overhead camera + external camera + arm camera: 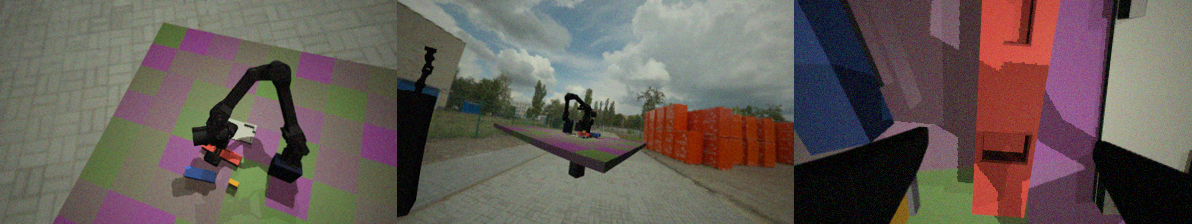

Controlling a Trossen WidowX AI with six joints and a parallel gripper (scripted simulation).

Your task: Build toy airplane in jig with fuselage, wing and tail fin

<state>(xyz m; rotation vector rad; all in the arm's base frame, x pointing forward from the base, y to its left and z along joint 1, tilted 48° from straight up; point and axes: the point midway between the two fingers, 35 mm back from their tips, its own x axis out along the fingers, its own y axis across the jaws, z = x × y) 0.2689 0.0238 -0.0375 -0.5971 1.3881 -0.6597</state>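
While nothing is gripped, end effector (218,153) (585,132) (1011,141): fingers spread wide, above the fuselage;
Red fuselage (231,156) (1011,100): on the checkered worktop (146,184) (581,151), between blue wing (200,174) (829,90) and pale jig (244,132) (1151,90), outside the jig;
Yellow tail fin (234,182) (900,212): near the wing, apart from the fuselage.

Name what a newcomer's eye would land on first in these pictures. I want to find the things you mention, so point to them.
Probably the black robot arm (281,78) (576,97), arching over the green-and-purple checked tabletop (153,35) (598,154). Next, the bright red block (231,156) (1011,100) with sockets, beneath the open gripper (1011,141). Outside, tall orange stacks (719,138) stand on the exterior view's right.
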